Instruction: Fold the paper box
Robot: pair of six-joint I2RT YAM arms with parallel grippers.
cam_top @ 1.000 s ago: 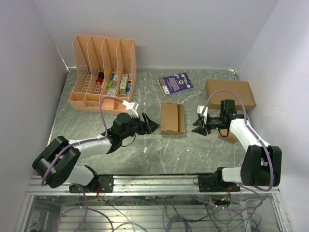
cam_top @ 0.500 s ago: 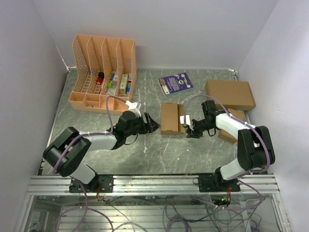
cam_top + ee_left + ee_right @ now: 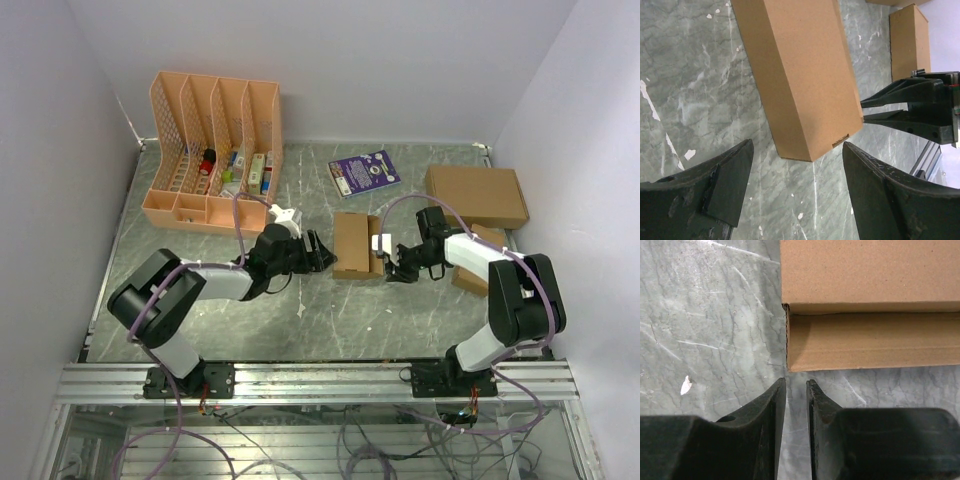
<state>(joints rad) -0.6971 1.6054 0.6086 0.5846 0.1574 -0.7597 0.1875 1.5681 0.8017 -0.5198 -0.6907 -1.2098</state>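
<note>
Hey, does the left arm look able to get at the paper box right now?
Probably yes: the left gripper hangs open just beside the paper box, with nothing standing between them.

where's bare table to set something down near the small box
The near strip of table in front of the paper box is bare, and so is the gap between the pink rack and the purple booklet. Crowded: both box sides, with the left claw and right claw.

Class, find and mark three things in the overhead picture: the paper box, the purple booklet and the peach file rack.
paper box [image 3: 351, 244], overhead view, middle of its top face.
purple booklet [image 3: 364, 172], overhead view, centre of its cover.
peach file rack [image 3: 160, 214], overhead view, its front wall.
</note>
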